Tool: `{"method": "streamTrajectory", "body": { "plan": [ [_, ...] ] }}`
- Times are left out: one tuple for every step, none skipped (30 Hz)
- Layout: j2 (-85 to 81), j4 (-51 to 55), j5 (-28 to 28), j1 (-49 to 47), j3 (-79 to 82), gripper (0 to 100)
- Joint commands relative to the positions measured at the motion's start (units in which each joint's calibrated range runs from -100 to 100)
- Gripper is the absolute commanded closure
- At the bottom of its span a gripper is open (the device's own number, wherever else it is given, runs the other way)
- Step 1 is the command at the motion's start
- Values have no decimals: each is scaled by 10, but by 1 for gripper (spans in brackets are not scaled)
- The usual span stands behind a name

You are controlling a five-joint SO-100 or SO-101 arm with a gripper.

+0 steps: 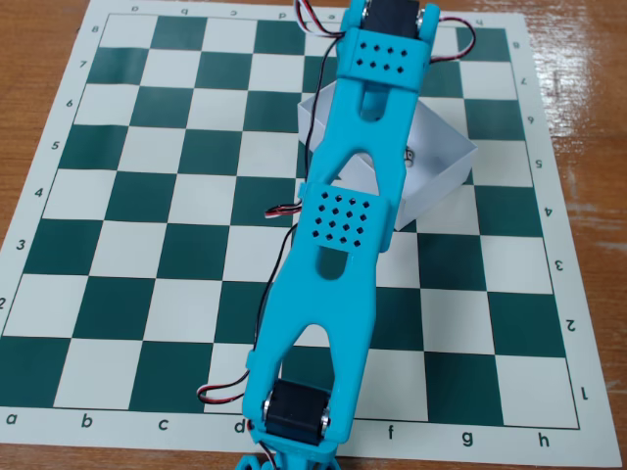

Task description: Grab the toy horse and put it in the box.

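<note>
Fixed view, looking down on a green-and-white chessboard mat (147,196) spread over a wooden table (39,59). The turquoise arm (338,225) reaches from the bottom edge up across the mat, its upper links lying over the white box (446,171), which sits tilted on the right half of the board. Inside the box, just right of the arm, a tiny grey speck shows against the white floor (most likely the toy horse (409,154), though it is too small to make out its shape). The gripper itself is out of sight, past the top edge or under the arm's links, so I cannot tell how its fingers stand. Red and black wires (284,211) trail beside the arm.
</note>
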Motion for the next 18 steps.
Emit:
{"method": "streamTrajectory", "body": {
  "plan": [
    [-226,5,2,-12,162,74],
    [-272,5,4,-16,197,74],
    [-316,5,5,-18,225,74],
    [-362,5,5,-22,255,74],
    [-403,5,5,-25,288,74],
    [-448,5,5,-28,327,74],
    [-498,5,5,-31,376,74],
    [-546,5,5,-36,424,74],
    [-596,4,6,-41,480,74],
    [-649,3,6,-47,540,74],
    [-696,-6,6,-52,601,74],
    [-751,-27,5,-56,673,74],
    [-815,-63,5,-60,761,74],
    [-879,-107,7,-62,852,74],
    [-954,-152,12,-67,943,74],
    [-1030,-186,16,-73,1026,74],
    [-1097,-211,18,-81,1093,74],
    [-1161,-227,22,-89,1151,74]
  ]
}}
